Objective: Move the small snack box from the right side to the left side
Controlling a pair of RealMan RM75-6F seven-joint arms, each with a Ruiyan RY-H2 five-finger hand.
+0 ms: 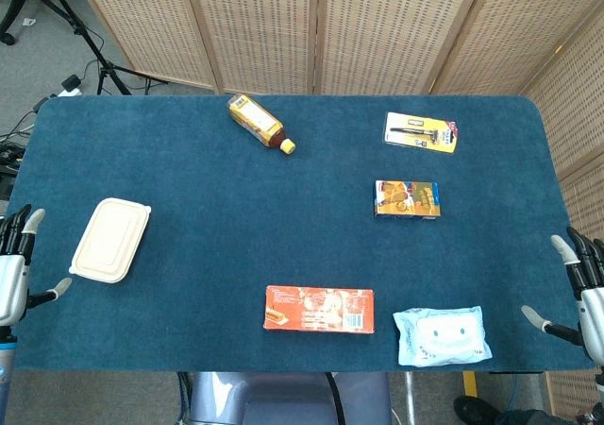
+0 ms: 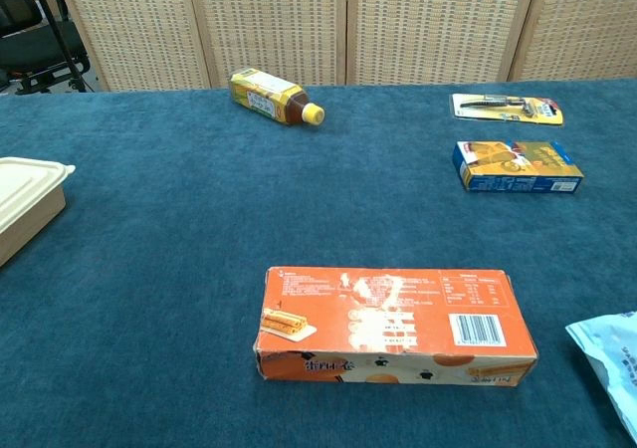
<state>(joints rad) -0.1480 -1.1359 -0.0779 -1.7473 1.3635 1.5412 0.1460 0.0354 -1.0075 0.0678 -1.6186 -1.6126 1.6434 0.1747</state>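
Observation:
The small snack box (image 1: 408,199), blue and orange, lies flat on the right half of the blue table (image 1: 208,208); the chest view has the box (image 2: 518,165) at its right. My right hand (image 1: 578,288) hangs at the table's right edge, fingers spread and holding nothing, well to the right of the box. At the left edge my left hand (image 1: 17,264) is likewise spread and empty. Neither hand appears in the chest view.
A long orange snack box (image 1: 319,310) lies near the front edge, with a wet-wipes pack (image 1: 442,335) to its right. A white lunch container (image 1: 111,239) sits at the left. A tea bottle (image 1: 257,123) and a carded razor (image 1: 421,131) lie at the back.

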